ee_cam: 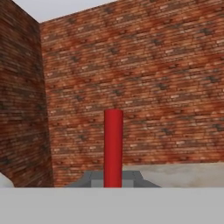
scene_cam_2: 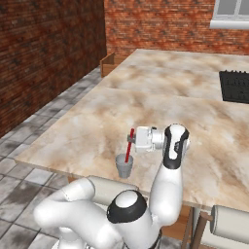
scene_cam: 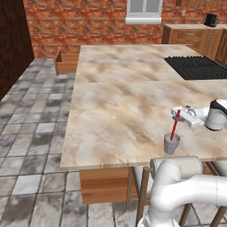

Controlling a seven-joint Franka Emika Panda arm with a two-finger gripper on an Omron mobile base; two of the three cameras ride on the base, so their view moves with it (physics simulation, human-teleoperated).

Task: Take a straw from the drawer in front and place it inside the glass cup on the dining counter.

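The dining counter is spreading across the middle of the left base view, one broad slab of marbled stone with one black cooktop lying inset toward the upper right of the frame. One wooden drawer is standing pulled out at the upper left, beyond the counter's far corner; what it is holding is too small to tell.

The arm is reaching in from the lower right of that view, and its gripper is sitting at centre right, clenched on the upper end of the straw. In the hand view the red shaft is rising straight up from between the dark fingertips at bottom centre.

There is one straw and one glass cup. The cup is standing upright near the counter's front edge, in the lower right of the left base view and at lower centre of the right base view. The straw is leaning slightly, its lower end appearing to be inside the cup's mouth; whether it is touching the bottom cannot be told.

As a judgement, the task is nearing its end: the fetching and carrying look done, the straw seems already lowered into the cup, and what is remaining is letting go and drawing the hand clear without tipping the tumbler.
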